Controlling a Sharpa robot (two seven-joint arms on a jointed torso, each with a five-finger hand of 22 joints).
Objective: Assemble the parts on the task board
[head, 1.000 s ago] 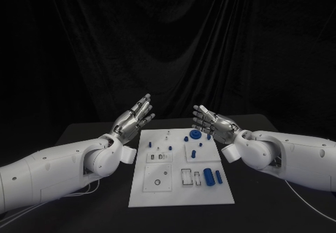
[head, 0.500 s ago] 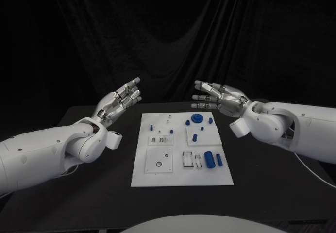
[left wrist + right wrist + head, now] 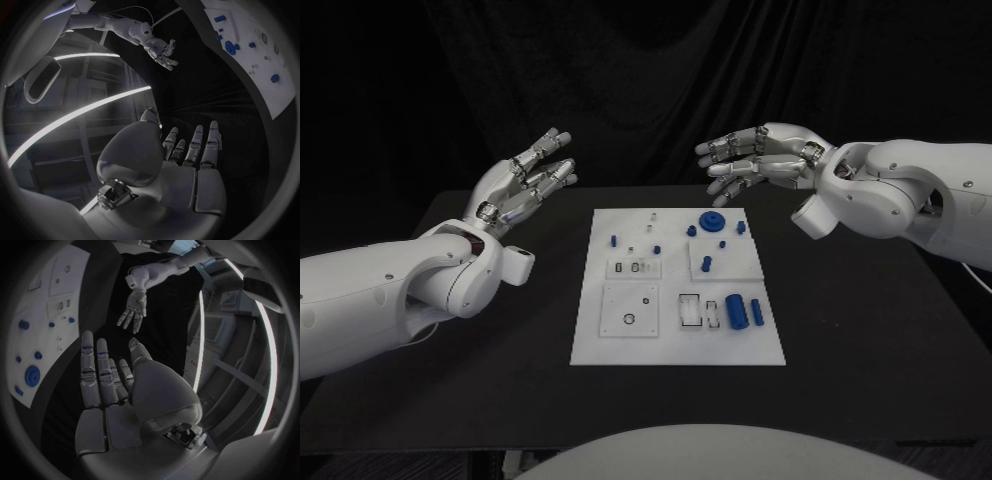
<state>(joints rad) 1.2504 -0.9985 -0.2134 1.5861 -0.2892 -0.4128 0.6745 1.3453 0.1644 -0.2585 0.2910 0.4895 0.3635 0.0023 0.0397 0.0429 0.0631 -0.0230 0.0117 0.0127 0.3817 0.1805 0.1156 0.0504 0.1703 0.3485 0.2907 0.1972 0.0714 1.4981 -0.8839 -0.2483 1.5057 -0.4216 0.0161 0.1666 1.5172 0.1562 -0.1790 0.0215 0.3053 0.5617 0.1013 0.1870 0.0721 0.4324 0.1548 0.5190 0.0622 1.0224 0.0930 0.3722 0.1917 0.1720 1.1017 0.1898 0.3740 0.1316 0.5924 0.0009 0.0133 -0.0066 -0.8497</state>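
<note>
The black bench (image 3: 473, 380) shows bare dark surface on every side of the flat white rectangular task board (image 3: 678, 352), with the widest open strips to the board's left and right and a narrower band in front of its near edge. The board lies in the middle of the bench, its long axis running from near to far. Near its front right, two blue cylindrical parts (image 3: 743, 311) lie side by side, their long axes also running near to far, beside a small rectangular recess. Farther along, a short blue peg-like part (image 3: 708, 264) lies on the right half, and toward the far right corner sits a round blue gear-like part (image 3: 714, 222), with a few smaller blue pieces dotted around it. The left white arm comes in low over the bench's left side, and its silver left hand (image 3: 519, 192) is raised off the surface beside the board's far left corner, palm turned toward the middle, fingers (image 3: 198, 146) straight and slightly apart, holding nothing. The silver right hand (image 3: 764, 158) hangs in the air above and beyond the board's far right corner, higher than the left, its fingers (image 3: 94, 375) spread and gently bent toward the other hand, also empty. The two hands face each other, well apart, neither touching board or parts.
</note>
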